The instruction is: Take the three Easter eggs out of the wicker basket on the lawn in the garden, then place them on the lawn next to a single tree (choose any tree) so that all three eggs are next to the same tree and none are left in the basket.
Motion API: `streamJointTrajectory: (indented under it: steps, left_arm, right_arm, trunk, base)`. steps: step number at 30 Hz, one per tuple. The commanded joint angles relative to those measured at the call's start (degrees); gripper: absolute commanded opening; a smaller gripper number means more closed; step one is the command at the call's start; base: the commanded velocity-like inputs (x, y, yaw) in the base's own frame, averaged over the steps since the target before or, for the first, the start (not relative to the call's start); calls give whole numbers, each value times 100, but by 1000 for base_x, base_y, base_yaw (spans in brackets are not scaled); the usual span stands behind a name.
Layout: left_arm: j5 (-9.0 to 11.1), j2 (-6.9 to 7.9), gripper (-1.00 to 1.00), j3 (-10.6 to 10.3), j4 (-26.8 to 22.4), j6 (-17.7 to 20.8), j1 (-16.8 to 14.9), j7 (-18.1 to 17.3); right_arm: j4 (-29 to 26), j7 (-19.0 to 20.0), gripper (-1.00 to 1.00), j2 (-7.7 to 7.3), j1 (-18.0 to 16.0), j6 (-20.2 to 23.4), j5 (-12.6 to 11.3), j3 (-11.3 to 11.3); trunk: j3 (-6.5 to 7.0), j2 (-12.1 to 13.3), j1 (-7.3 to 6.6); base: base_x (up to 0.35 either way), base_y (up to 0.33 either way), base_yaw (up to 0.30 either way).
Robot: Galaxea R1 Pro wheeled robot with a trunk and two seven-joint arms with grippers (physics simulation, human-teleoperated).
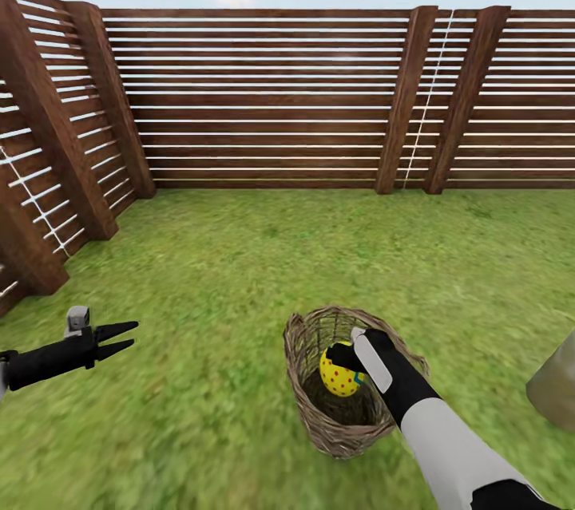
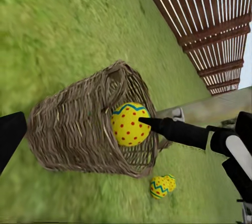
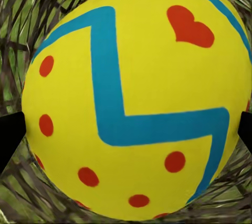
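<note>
Right end effector (image 1: 345, 358): reaches down into the mouth of the wicker basket (image 1: 307, 406), with the egg (image 1: 339, 373) between its fingers. In the right wrist view the egg (image 3: 136, 98) sits squarely between the two dark fingertips, one at each side edge of the frame, with basket weave behind it. Judgement: closed on the egg, gripped across its middle so it can be lifted clear of the rim without slipping.

Basket: stands on the lawn (image 1: 224, 270), just ahead of the robot. In the left wrist view it (image 2: 73, 124) appears side-on with the held egg (image 2: 129, 124) at its opening, a black finger (image 2: 157, 125) of the right arm touching the egg.

Other eggs: two eggs (image 2: 162, 185) lie close together on the grass well beyond the basket, in the left wrist view. A pale beige surface crosses that view behind them; a similar beige shape at the right edge of the head view (image 1: 555, 386) may be a trunk base, but this cannot be confirmed.

Left end effector (image 1: 120, 338): hangs over the grass well apart from the basket, fingers spread, empty. Its camera faces the basket, apparently for a side view of the pick.

Far: brown slat fence (image 1: 271, 95) bounds the garden.

Judgement: last egg is being removed; placement beside the other two remains.
</note>
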Motion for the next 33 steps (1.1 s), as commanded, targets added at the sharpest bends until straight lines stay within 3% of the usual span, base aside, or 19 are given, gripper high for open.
streamJointTrajectory:
  steps: [1, 33]
  left_arm:
    - [6, -3, 100, 0, 1, 44, -3, -11]
    - [10, 11, 100, 16, 1, 44, -3, -13]
  right_arm:
    - [-8, -57, -100, -5, -2, 8, -61, 18]
    - [-8, -57, -100, 45, 6, -17, -52, 35]
  trunk:
    - [13, 39, -26]
    - [859, 1323, -729]
  base:
    - [-166, 0, 68]
    - [-46, 0, -13]
